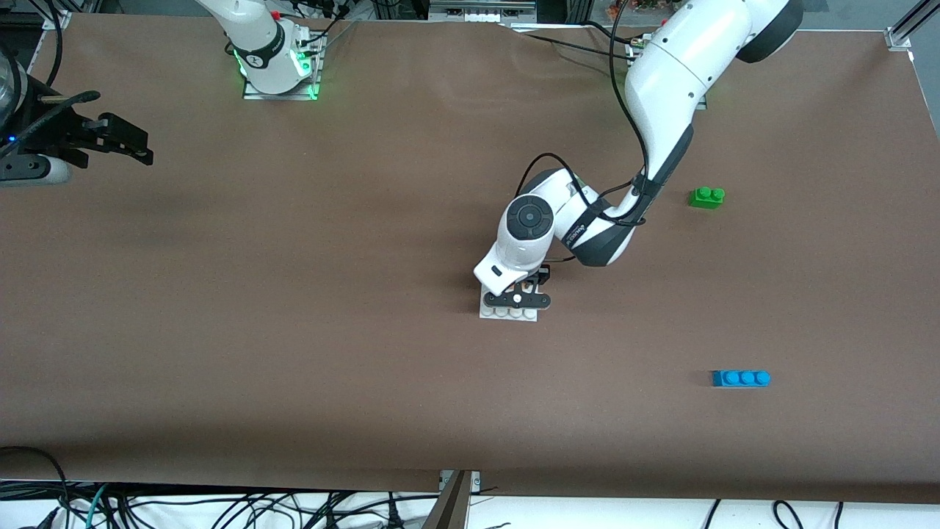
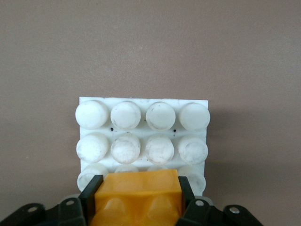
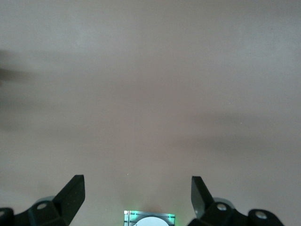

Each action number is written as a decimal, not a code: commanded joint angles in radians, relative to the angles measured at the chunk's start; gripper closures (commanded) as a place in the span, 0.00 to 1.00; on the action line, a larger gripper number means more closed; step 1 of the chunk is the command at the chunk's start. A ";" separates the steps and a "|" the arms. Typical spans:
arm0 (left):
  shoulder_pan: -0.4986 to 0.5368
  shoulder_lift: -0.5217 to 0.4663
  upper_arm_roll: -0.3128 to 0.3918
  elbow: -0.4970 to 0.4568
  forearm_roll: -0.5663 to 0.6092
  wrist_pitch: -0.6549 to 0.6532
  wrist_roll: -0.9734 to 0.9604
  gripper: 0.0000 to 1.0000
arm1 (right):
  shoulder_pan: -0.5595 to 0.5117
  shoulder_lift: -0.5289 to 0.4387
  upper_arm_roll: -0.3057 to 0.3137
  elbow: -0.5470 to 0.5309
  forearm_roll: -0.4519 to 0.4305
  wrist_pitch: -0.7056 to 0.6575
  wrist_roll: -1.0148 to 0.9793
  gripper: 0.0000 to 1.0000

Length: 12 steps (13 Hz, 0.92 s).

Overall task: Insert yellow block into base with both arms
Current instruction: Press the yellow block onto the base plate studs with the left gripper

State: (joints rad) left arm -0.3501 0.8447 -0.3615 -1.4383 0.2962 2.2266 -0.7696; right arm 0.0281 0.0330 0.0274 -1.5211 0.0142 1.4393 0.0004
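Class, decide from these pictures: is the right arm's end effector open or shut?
Open. The right wrist view shows the right end effector with its two fingers spread wide, bare table between them and nothing held.

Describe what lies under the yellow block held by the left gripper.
The base lies under the yellow block, gripped by the left gripper. Two stud rows show fully; the block hides most of the rest.

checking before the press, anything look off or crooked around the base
Nothing stands out. The left gripper holds the yellow block squarely over the base, which lies flat with studs intact. The right gripper waits open above bare table.
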 commanded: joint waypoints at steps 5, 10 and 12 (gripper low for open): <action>-0.009 0.042 0.003 0.027 0.080 0.001 -0.011 0.90 | -0.007 0.007 0.006 0.019 -0.003 -0.008 0.006 0.00; -0.007 0.042 0.001 0.032 0.075 0.001 -0.020 0.00 | -0.007 0.007 0.008 0.021 -0.003 -0.007 0.006 0.00; -0.001 0.031 0.000 0.033 0.066 -0.001 -0.020 0.00 | -0.007 0.007 0.006 0.019 -0.003 -0.007 0.006 0.00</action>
State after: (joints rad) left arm -0.3513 0.8685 -0.3619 -1.4362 0.3425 2.2357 -0.7729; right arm 0.0281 0.0330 0.0274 -1.5211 0.0142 1.4393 0.0004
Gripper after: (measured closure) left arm 0.053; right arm 0.000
